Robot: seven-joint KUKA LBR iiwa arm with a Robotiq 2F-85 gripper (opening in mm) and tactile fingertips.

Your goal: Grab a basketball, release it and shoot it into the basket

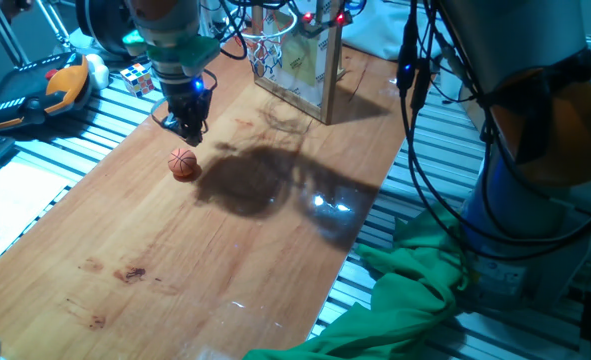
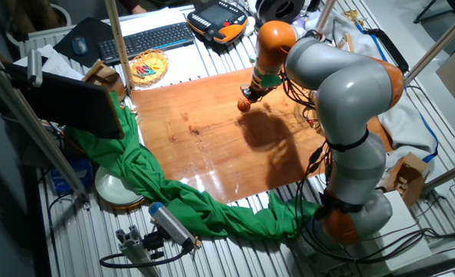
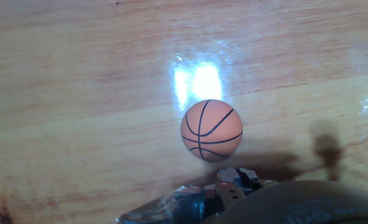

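Note:
The basketball (image 1: 183, 162) is a tiny orange ball with dark seams, lying free on the wooden table top (image 1: 225, 260). It also shows in the other fixed view (image 2: 244, 105) and in the middle of the hand view (image 3: 212, 129). My gripper (image 1: 188, 133) hangs just above and behind the ball without touching it; its fingertips taper together and hold nothing. It also shows in the other fixed view (image 2: 251, 94). The basket (image 1: 268, 42), with a red-orange rim, a white net and a clear wood-framed backboard (image 1: 310, 60), stands upright at the far end of the table.
An orange-and-black handheld control unit and a multicoloured puzzle cube (image 1: 138, 77) lie beyond the table's left edge. A green cloth (image 1: 415, 290) drapes off the right side. A keyboard (image 2: 146, 38) and a small basket of items (image 2: 148, 66) sit beside the table.

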